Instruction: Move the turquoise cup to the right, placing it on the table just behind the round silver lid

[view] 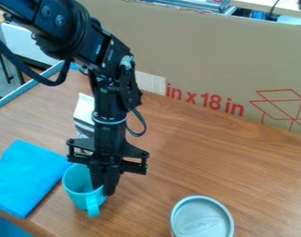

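Mug (76,195) upright on table (177,162), 7 o'clock, apparently not lifted. Cloth (26,178) at its 9, gripper (104,188) reached its 3 o'clock rim; jaws are pinching it. Can (202,220) at 4.
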`<state>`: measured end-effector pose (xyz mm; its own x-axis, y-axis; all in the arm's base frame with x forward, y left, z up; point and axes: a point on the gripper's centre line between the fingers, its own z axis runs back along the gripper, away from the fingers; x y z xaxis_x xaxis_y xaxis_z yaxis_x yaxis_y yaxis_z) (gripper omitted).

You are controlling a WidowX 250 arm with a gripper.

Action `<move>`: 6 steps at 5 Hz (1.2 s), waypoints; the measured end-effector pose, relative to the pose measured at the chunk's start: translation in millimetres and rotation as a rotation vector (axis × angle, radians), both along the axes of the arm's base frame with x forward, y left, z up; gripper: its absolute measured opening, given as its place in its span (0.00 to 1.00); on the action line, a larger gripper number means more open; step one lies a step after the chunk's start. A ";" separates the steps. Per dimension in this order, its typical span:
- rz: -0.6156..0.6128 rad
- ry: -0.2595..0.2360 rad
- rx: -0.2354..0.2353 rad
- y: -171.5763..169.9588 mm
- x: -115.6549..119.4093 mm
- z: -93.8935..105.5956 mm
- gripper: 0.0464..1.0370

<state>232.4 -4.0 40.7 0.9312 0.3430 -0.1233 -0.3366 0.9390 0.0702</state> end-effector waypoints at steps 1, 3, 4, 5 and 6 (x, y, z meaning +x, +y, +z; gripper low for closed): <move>-0.045 -0.067 0.019 -15.0 6.1 36.0 0.05; -0.202 -0.113 -0.036 -70.2 43.2 66.6 0.05; -0.318 -0.093 -0.024 -87.2 68.8 54.5 0.05; -0.463 -0.060 -0.052 -97.6 89.5 32.1 0.05; -0.487 0.005 -0.035 -109.4 95.8 13.4 0.05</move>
